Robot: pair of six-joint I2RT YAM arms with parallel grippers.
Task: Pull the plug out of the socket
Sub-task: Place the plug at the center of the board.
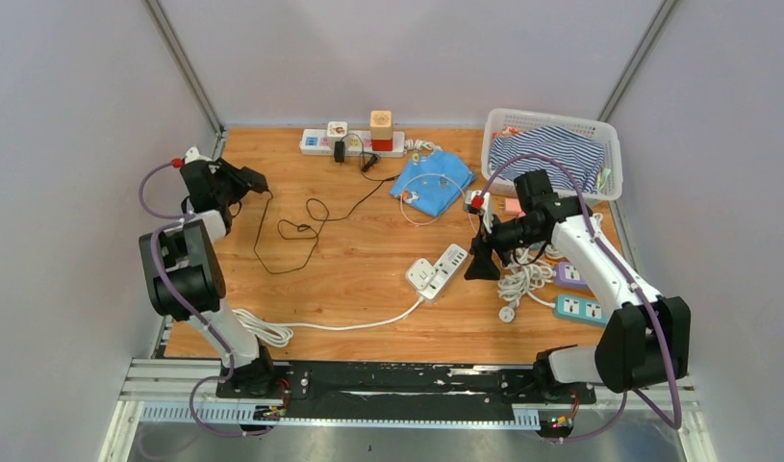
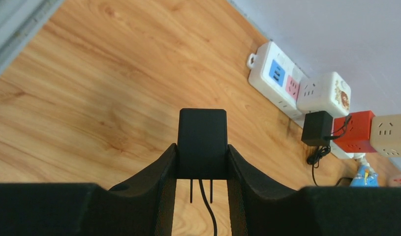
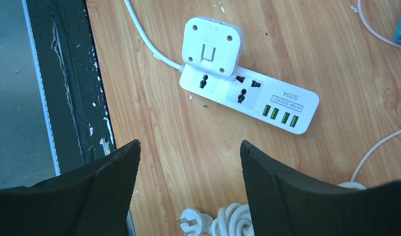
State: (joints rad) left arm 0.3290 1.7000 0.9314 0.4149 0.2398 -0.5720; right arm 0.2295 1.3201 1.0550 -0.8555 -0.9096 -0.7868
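My left gripper [image 1: 243,180] is at the far left of the table, raised off it and shut on a black plug [image 2: 202,140]. The plug's two bare prongs and thin black cable [image 1: 272,231] show between my fingers [image 2: 161,172]; it sits in no socket. The white socket strip [image 1: 439,270] lies mid-table with a white adapter cube [image 3: 211,42] on one end, and its two universal outlets are empty [image 3: 245,91]. Just right of the strip hovers my right gripper [image 1: 482,265], open, with bare wood, a white plug and a coiled white cord in view between its pads [image 3: 122,172].
A long white strip [image 2: 279,78] with cube adapters and a second black adapter [image 2: 316,128] lies along the back wall. A blue cloth [image 1: 433,180], a white basket [image 1: 546,116] of striped fabric, a coiled white cord [image 1: 524,279] and two coloured strips [image 1: 580,309] fill the right side.
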